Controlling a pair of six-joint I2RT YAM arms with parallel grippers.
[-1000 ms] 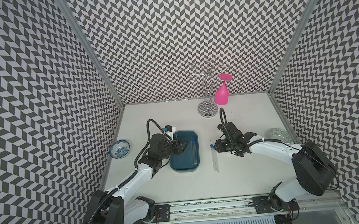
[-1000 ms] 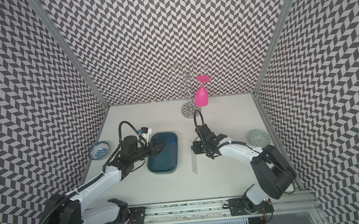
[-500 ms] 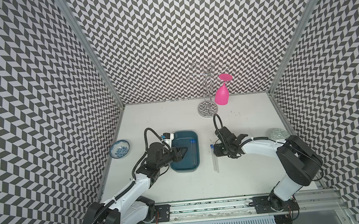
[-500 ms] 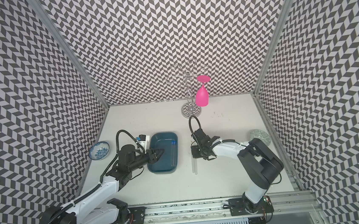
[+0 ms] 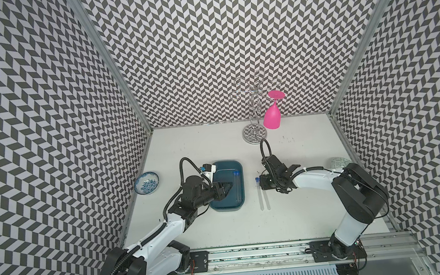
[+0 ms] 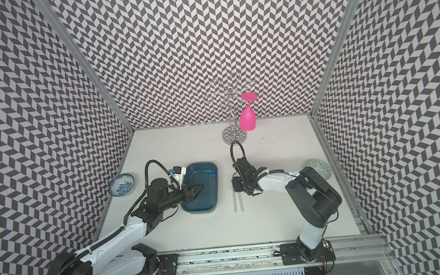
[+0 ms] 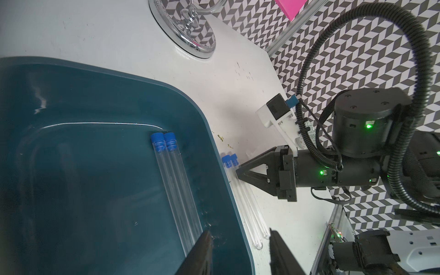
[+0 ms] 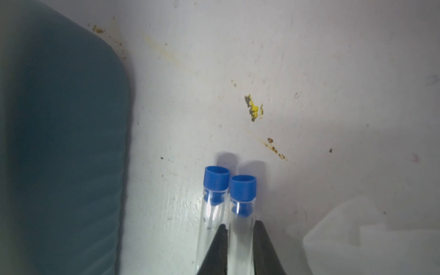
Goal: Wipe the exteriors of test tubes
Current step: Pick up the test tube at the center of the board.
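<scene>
Two test tubes (image 5: 236,187) lay in the tray (image 5: 226,170), two other tubes (image 5: 264,198) on the worktop (image 5: 302,218) just beside it. The right hand (image 8: 240,225) pinched one below its cap (image 8: 242,188); the left hand (image 7: 239,231) hung open, empty. Light, slick, likely brittle, they wanted a gentle grip.

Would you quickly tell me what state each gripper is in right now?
Left gripper: open, holding nothing.
Right gripper: closed on one test tube lying on the table.
</scene>
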